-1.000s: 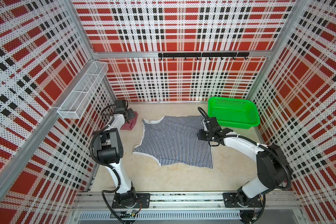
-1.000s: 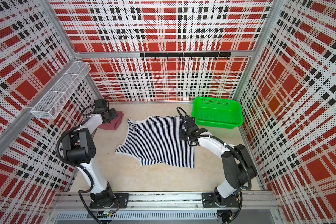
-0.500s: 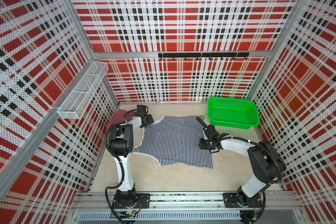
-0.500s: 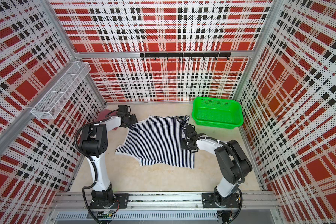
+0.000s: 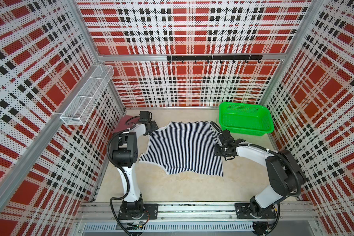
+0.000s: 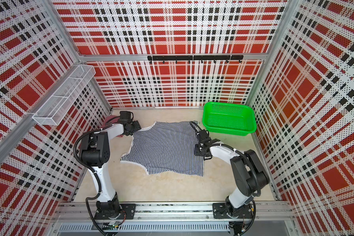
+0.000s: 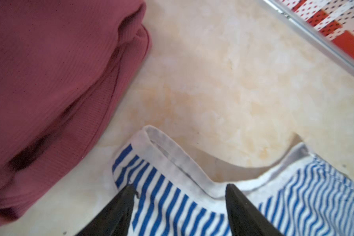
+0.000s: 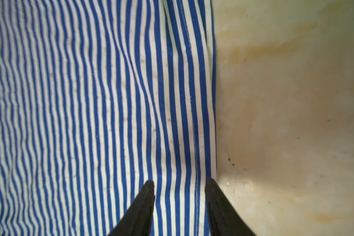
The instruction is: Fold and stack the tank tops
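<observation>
left jaws swung from maroon top to striped top strap, wide open; right jaws part-open astride hem, both empty.

Red plaid perforated walls, mottled beige floor, black hook rail

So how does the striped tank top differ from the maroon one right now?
The striped tank top lies spread open mid-table; the maroon tank top sits folded in layers in the far left corner. The striped one has white edging; the maroon one is plain ribbed knit. Both rest on the table, neither lifted.
</observation>
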